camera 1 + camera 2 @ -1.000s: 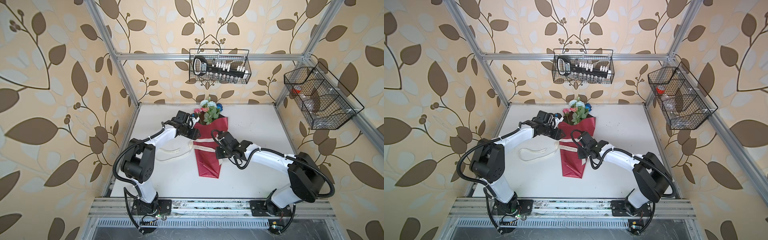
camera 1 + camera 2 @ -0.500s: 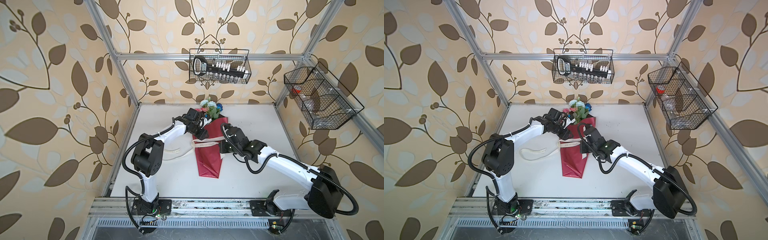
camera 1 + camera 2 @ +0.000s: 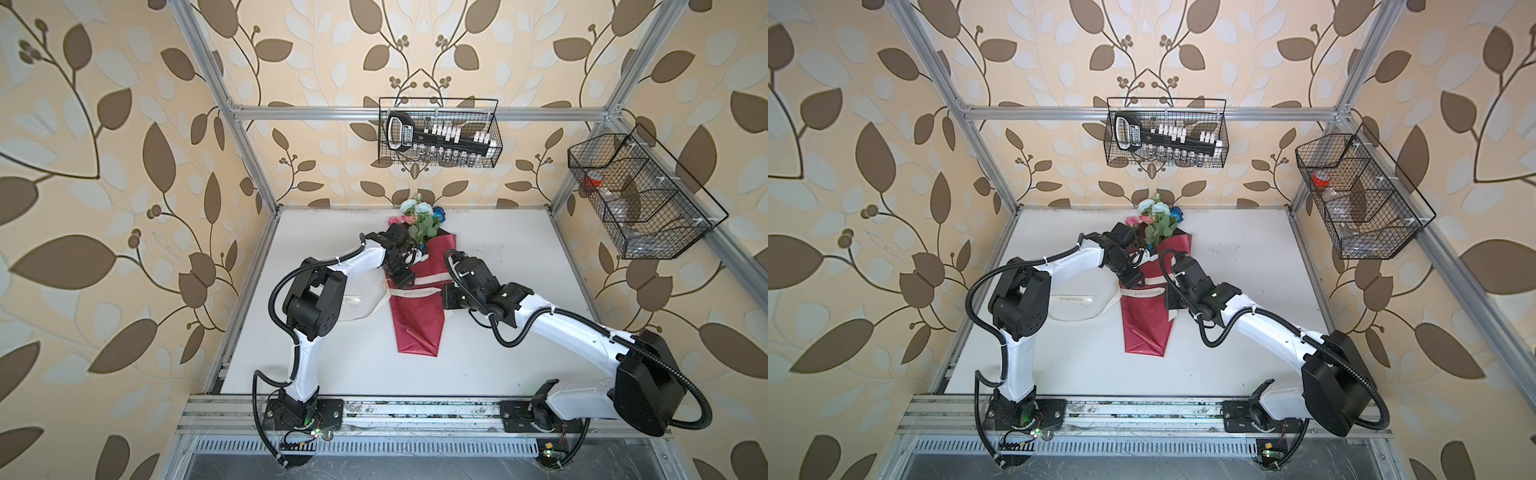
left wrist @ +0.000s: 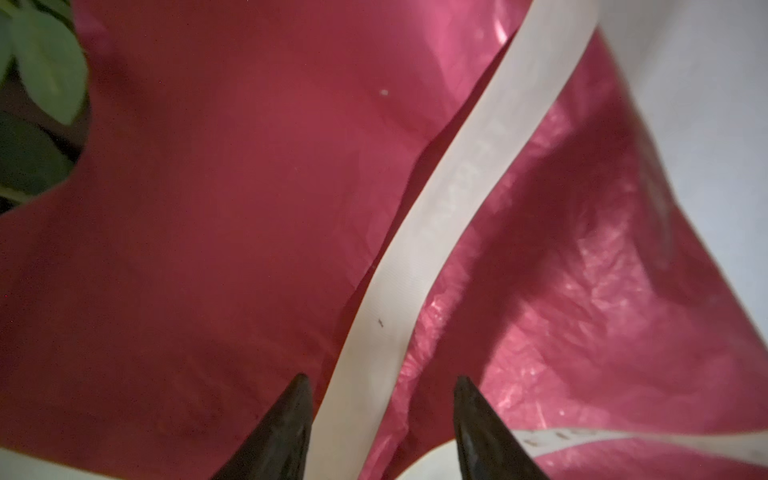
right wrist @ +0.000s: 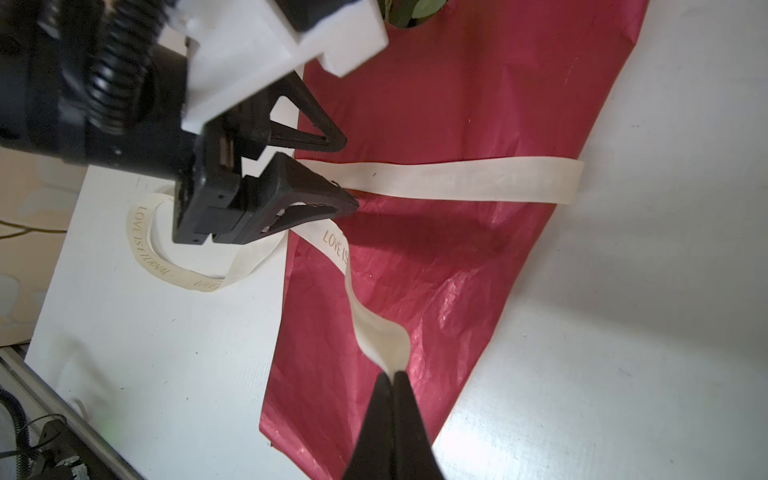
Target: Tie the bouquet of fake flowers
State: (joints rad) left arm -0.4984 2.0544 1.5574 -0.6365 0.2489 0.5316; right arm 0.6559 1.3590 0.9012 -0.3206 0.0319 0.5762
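Now: right gripper [image 5: 392, 372] is pinching the cream ribbon [image 5: 457, 178] while left gripper [image 5: 351, 174] is straddling it

Starting at the left, the left arm [image 3: 307, 299] is rising from the near rail, folding at a high elbow and sending its white forearm far and rightward. Its wrist is bending back so that the left gripper is pointing down onto the left edge of the red wrapping sheet [image 3: 417, 328]. Its fingers are standing apart, unclenched, one on each side of the ribbon band, gripping nothing.

At the centre, the bouquet of fake flowers [image 3: 419, 220] is lying on the white table [image 3: 498, 353], blooms pointing to the far wall and stems hiding inside the sheet. The ribbon is crossing the sheet's middle, looping on the table to the sheet's left.

Further right, the right arm [image 3: 582, 332] is stretching low from the near right corner, its forearm running left to the sheet's right edge. Its fingers are clamping tight on a twisted tail of ribbon, which is lifting off the sheet.

Counting: two arms, two grippers, one bouquet, one sheet and one ribbon are showing. Two wire baskets [image 3: 438, 137] are hanging on the frame, one on the far wall and one on the right wall [image 3: 640, 203].
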